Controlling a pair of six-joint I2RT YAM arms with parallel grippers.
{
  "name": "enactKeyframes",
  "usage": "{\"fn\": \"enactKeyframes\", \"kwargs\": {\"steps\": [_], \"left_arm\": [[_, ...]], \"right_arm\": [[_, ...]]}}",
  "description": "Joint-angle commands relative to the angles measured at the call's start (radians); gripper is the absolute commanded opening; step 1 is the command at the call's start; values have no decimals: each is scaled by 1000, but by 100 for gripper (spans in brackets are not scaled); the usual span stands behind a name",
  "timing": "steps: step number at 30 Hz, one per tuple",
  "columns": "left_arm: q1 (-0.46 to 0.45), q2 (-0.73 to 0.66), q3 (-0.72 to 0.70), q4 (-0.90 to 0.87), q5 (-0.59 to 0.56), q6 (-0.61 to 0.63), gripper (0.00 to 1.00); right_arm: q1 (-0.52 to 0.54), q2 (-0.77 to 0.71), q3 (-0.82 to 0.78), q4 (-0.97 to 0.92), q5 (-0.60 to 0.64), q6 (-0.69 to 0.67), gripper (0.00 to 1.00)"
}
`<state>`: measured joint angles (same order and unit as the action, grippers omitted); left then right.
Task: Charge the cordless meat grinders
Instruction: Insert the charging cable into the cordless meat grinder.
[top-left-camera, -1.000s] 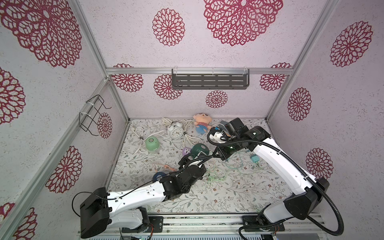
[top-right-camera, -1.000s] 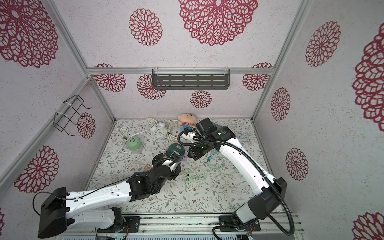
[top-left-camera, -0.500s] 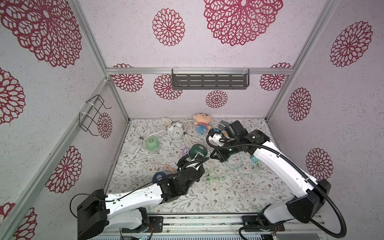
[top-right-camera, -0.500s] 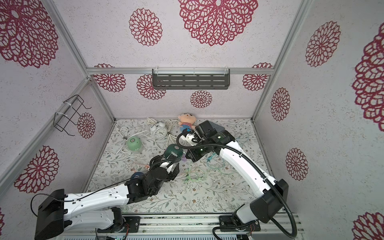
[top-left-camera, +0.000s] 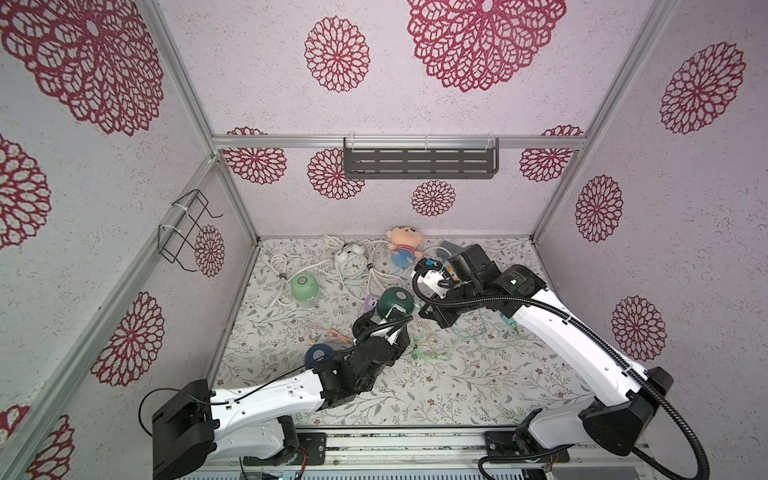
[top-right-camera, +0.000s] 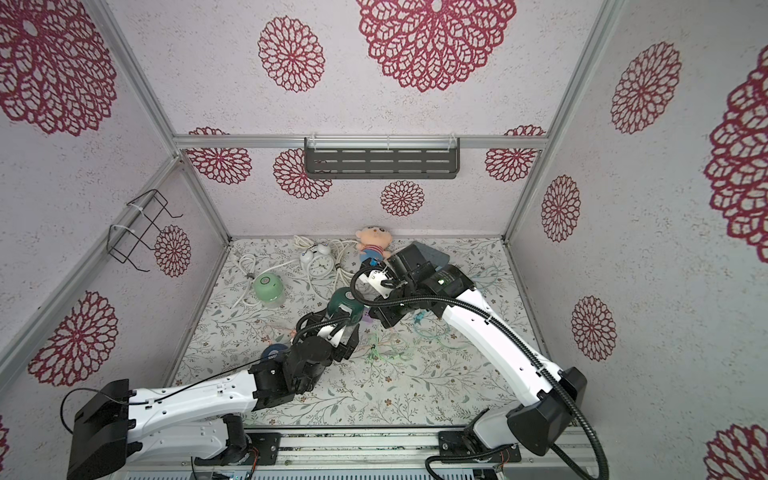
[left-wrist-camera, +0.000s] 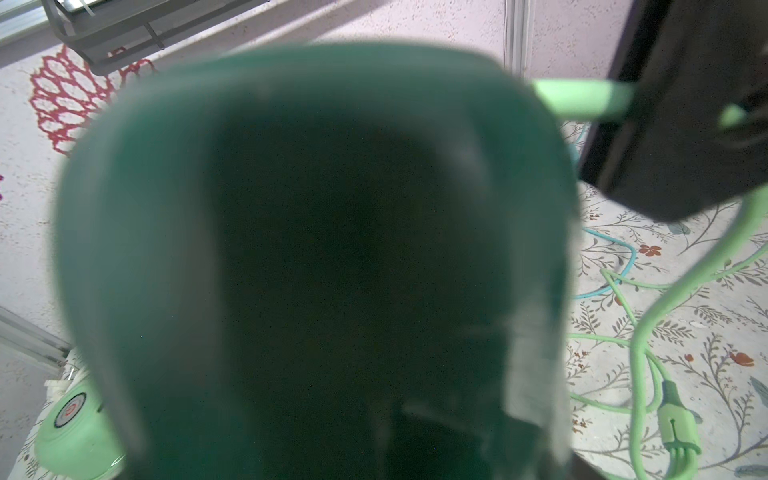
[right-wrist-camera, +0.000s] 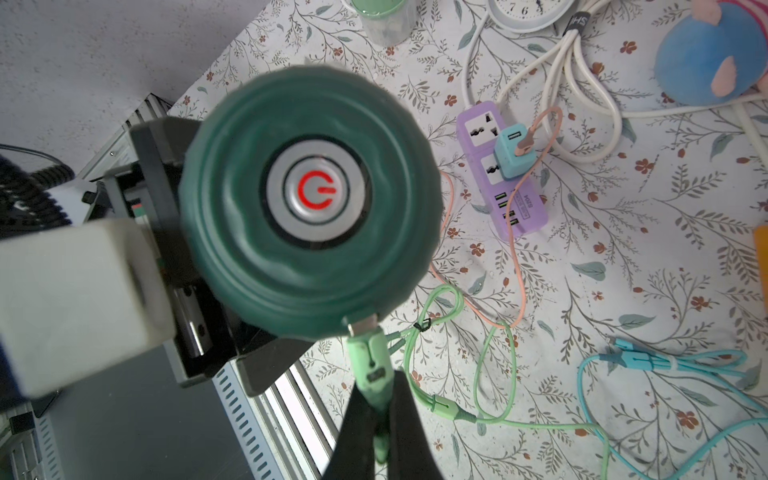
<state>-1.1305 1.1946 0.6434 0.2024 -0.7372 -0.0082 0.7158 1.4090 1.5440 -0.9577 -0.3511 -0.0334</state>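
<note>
Plugging-in is the step in hand: the left gripper grasps the dark grinder, held up mid-table just right of the purple strip. The right gripper is clenched on the green plug — its metal tip touching the grinder's side. Next, I judge, a straight push must seat it — the left bracing.
</note>
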Motion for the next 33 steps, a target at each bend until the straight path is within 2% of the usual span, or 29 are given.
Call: {"fn": "enactKeyframes", "kwargs": {"steps": [1, 5, 10, 15, 18, 25, 29, 33], "left_arm": [[-60, 17, -17, 28, 260, 125, 82], [-59, 28, -14, 52, 251, 125, 92], [-59, 36, -10, 87, 245, 125, 97], [-58, 39, -10, 133, 228, 123, 98], [-51, 36, -13, 152, 225, 122, 94], [-28, 1, -60, 168, 198, 87, 93], [-35, -82, -82, 45, 199, 19, 91], [-67, -230, -116, -126, 131, -62, 90]], "right_arm": [[59, -38, 24, 283, -71, -3, 0], [82, -50, 0, 280, -23, 2, 0], [100, -63, -26, 296, 1, 12, 0], [105, -60, -37, 300, 13, 15, 0], [105, -60, -55, 308, 23, 15, 0], [104, -52, -159, 371, 74, 19, 0], [102, -32, -209, 419, 75, 27, 0], [96, 2, -236, 470, 56, 37, 0]]}}
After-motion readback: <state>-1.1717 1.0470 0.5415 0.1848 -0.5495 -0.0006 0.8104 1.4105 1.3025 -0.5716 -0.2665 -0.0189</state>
